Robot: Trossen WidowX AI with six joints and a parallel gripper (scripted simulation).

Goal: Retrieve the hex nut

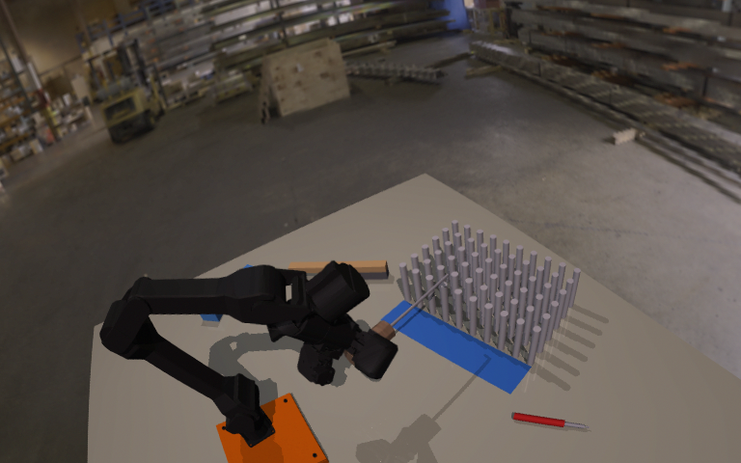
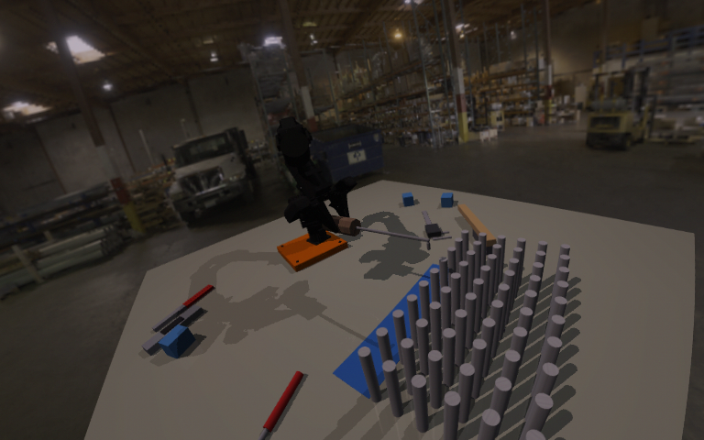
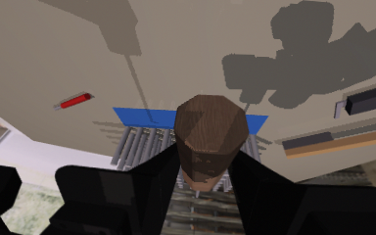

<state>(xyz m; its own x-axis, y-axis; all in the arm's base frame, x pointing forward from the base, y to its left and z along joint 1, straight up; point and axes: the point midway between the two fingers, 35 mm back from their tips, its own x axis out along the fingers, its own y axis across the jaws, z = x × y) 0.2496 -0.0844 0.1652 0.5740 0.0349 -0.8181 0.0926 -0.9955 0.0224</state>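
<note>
My gripper (image 1: 363, 344) (image 2: 330, 220) (image 3: 204, 148) is shut on the brown wooden handle (image 1: 384, 330) (image 2: 348, 225) (image 3: 211, 122) of a hook tool and holds it above the table. Its thin grey rod (image 1: 414, 305) (image 2: 389, 234) reaches toward the spacers and ends in a short downward bend. In the top view the rod crosses over the blue strip's left end and the nearest spacers; exact tip height is unclear. The grey metal spacers (image 1: 487, 324) (image 2: 368, 376) (image 3: 128, 148) stand upright in rows behind the blue taped strip (image 1: 453, 340) (image 2: 355, 373) (image 3: 132, 117). I cannot make out the nut.
A red-handled tool (image 1: 537, 420) (image 2: 283, 399) (image 3: 75, 101) lies beyond the strip's near end. A wooden bar (image 1: 347, 262) (image 2: 475, 223) (image 3: 333, 146) and a dark-blocked tool (image 2: 432, 230) (image 3: 362, 101) lie near the field's other side. A blue block (image 2: 177, 340) lies beside another red-handled tool (image 2: 198, 295).
</note>
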